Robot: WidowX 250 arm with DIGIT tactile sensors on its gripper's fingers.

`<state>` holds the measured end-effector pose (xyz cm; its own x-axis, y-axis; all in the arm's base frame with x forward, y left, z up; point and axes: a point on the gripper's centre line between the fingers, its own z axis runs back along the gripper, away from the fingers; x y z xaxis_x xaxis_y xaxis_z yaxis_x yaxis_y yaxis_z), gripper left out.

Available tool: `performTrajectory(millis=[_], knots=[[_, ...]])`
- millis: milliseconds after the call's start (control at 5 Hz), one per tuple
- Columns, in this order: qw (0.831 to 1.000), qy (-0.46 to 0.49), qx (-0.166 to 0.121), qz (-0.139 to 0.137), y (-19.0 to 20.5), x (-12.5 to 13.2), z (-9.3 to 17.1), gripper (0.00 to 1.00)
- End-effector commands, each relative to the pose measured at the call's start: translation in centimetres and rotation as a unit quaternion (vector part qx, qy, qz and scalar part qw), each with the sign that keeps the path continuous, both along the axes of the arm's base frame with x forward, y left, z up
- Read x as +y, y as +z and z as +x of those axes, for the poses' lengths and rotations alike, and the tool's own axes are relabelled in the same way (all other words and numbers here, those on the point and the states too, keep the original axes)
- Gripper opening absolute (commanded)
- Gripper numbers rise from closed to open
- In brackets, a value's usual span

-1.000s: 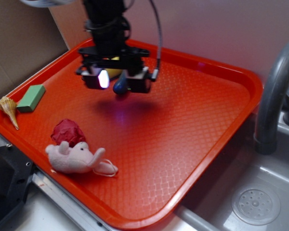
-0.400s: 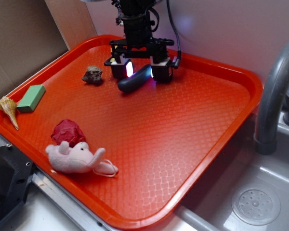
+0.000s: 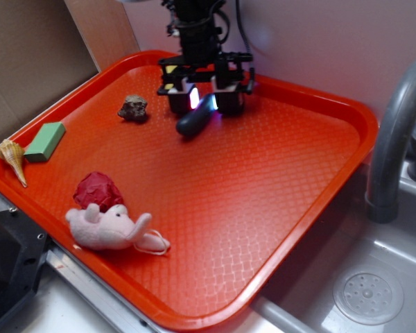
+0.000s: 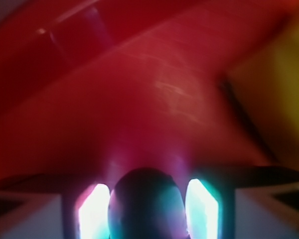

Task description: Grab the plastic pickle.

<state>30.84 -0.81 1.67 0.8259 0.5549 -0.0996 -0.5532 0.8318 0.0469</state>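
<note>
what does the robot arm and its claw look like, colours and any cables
The arm is black, a boxy column with dark cables bundled along it and one thin black cable looping off to the side. The claw hangs from a flat black crossbar with two chunky black fingers. Their inner pads glow white to cyan with a pink-purple tinge.

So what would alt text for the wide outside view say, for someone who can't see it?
A black robot gripper reaches down at the far side of an orange tray, its fingers either side of a dark plastic pickle. Also on the tray: a brown rock, green block, seashell, red lump and pink plush toy. A sink lies to the right.
</note>
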Motion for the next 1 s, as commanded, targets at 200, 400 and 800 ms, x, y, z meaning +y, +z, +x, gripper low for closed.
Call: performTrajectory(millis=[200, 400, 800], knots=[[0.989, -0.103, -0.101, -0.011, 7.8, -2.1, -7.4, 0.00], [0.986, -0.125, -0.110, -0.025, 10.8, -1.5, -10.3, 0.00], [0.990, -0.103, -0.082, -0.056, 15.5, -0.9, -10.1, 0.00]])
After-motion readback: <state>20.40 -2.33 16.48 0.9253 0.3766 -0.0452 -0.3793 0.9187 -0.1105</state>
